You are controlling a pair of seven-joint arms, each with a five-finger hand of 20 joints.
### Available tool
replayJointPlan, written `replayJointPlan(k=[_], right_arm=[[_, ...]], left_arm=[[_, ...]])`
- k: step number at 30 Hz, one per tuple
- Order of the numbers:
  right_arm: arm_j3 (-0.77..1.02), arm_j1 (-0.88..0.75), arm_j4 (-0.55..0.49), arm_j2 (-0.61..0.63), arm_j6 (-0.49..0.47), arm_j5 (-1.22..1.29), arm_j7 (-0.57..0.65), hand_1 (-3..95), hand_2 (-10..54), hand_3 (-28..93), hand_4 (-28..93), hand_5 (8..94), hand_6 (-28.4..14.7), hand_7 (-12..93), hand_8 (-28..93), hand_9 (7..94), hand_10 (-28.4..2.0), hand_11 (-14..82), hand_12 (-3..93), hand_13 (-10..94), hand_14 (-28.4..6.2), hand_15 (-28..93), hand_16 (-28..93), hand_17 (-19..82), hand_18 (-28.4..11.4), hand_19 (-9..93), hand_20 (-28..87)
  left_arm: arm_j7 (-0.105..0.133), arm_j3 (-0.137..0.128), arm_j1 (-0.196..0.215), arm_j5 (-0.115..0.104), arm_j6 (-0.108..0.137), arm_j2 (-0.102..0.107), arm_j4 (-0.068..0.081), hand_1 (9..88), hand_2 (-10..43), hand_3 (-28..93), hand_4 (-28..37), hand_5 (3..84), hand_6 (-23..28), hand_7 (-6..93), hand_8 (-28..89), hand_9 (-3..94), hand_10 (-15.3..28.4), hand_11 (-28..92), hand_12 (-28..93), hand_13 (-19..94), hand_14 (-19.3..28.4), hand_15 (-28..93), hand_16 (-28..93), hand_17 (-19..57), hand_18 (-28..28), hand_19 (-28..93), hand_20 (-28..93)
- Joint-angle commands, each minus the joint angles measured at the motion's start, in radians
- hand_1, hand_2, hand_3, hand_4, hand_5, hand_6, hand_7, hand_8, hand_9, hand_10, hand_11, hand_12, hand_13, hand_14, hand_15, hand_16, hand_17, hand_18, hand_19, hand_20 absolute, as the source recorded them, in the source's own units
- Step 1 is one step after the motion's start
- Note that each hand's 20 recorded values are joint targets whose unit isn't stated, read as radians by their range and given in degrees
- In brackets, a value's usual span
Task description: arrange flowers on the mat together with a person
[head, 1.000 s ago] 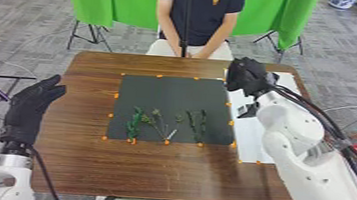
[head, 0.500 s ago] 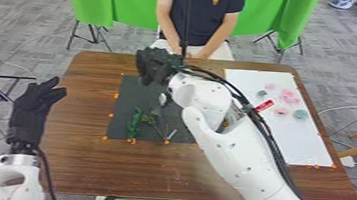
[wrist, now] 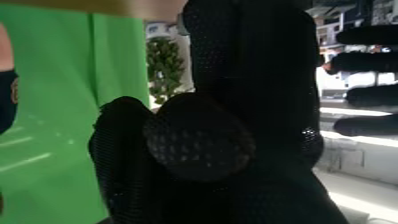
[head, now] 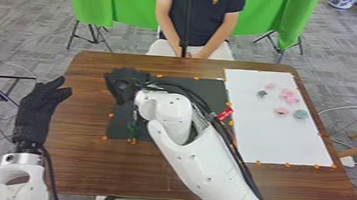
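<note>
Noting right hand (head: 125, 83) shifted leftward, nearer, to dark mat's (head: 214, 91) far-left corner; grip: shut, cannot tell if holding anything. Left hand (head: 37, 112): fingers loosely spread. Pink flowers (head: 289, 97) on white sheet (head: 288, 140). Brown table (head: 82, 167); green backdrop (head: 92, 2) beyond.

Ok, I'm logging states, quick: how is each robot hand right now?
Left robot hand: open, fingers extended.
Right robot hand: shut, can't tell if holding anything.

Past the brown surface (head: 78, 152), I see green cloth (head: 90, 5), 2 tripod stands (head: 103, 39), grey floor (head: 27, 43) and a blue-and-white pot (head: 343, 2).
</note>
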Motion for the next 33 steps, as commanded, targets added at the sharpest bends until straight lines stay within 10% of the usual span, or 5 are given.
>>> replayJointPlan(k=[1,24,33], right_arm=[[0.005,-0.033,0.029,-0.032,-0.039,-0.080,-0.013,92.9,-9.5,-28,45,80.2,1.0,20,6,93.7,-7.8,17.0,32.8,94,0.3,64,21,73,-8.7,93,48],[0.002,-0.042,0.028,0.006,-0.066,-0.080,-0.011,89.2,-9.5,-28,39,75.5,1.9,20,2,93.7,-8.1,17.4,32.3,94,0.1,63,21,73,-9.0,93,49],[0.029,0.022,-0.175,0.132,0.037,0.231,0.090,88.5,-9.5,-28,39,75.0,1.9,20,2,93.7,-8.2,17.5,31.9,94,0.1,62,22,73,-8.8,93,49]], left_arm=[[-0.001,0.012,-0.004,-0.002,-0.012,-0.003,0.005,21.2,24.4,58,-28.3,46.1,3.5,11.9,-6,46.1,13.5,21,15,33,16.6,15,4,2.9,12.6,8,16],[-0.005,0.003,-0.003,0.010,-0.023,-0.007,0.002,20.4,16.3,59,-28.3,47.2,0.9,12.5,-7,45.5,13.5,21,16,33,16.7,16,5,2.1,13.1,8,16],[-0.012,-0.003,0.007,0.014,-0.025,-0.013,-0.006,20.0,13.8,61,-28.3,47.1,1.0,12.3,-7,45.4,13.5,21,16,33,16.7,16,5,2.0,13.2,8,16]])
